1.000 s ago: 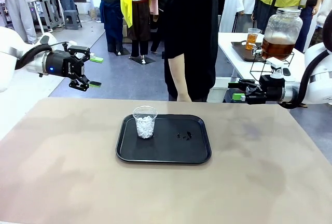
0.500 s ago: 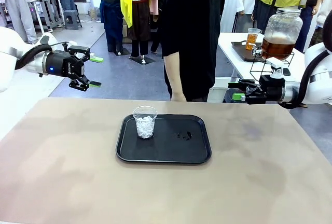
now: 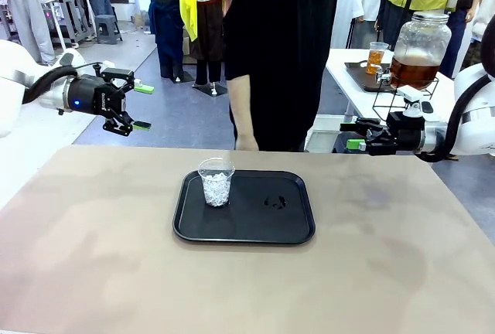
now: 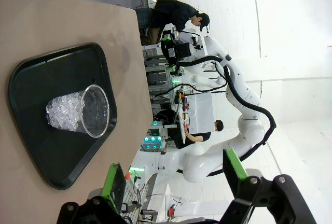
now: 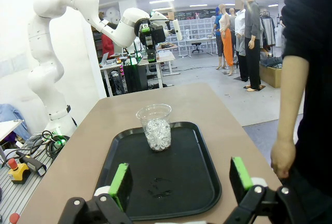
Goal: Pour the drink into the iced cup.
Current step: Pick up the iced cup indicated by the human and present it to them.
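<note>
The iced cup (image 3: 216,183), clear plastic and partly filled with white ice, stands upright on the left half of a black tray (image 3: 290,230) in mid-table. It also appears in both wrist views as the cup (image 4: 78,111) (image 5: 155,126). A cup of amber drink (image 3: 377,56) stands on a side table behind, at the right. My left gripper (image 3: 143,107) (image 4: 174,175) hovers open, high above the table's far left. Off the far right edge, my right gripper (image 3: 353,134) (image 5: 180,177) is open and points at the tray. Neither holds anything.
A person in black stands at the far edge behind the tray, one hand (image 3: 246,142) hanging near the table. A big glass dispenser (image 3: 418,48) of amber liquid sits on the side table. A small wet smear (image 3: 274,202) marks the tray.
The person has shifted towards picture left along the far edge. Both arms and the cup have stayed still.
</note>
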You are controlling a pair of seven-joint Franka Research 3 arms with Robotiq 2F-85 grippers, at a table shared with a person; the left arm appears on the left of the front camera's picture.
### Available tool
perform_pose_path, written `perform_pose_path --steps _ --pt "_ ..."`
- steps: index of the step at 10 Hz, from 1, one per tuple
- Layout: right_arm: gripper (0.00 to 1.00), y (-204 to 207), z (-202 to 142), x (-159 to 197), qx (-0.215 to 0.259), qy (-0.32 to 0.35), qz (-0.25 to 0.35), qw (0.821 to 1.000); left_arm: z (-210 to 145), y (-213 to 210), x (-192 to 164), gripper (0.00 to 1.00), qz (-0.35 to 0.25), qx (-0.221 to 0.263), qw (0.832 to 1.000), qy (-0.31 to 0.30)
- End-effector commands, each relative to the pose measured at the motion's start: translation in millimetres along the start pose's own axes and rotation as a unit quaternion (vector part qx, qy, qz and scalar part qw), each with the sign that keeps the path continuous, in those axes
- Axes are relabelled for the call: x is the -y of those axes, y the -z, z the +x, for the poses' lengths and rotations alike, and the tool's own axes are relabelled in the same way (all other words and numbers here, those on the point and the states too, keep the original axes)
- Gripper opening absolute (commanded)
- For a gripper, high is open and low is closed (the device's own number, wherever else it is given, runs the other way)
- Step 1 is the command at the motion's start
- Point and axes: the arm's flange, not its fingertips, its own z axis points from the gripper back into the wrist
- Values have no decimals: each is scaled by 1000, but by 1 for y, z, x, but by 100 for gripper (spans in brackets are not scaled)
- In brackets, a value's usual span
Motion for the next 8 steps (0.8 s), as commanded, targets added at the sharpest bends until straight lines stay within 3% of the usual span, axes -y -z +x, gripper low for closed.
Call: perform_pose_path --steps 1,8 --pt "100 -1 3 0 -2 6 7 1000 0 0 1 100 0 1 1000 1" --pt "100 -1 3 0 -2 6 7 1000 0 0 1 100 0 1 1000 1"
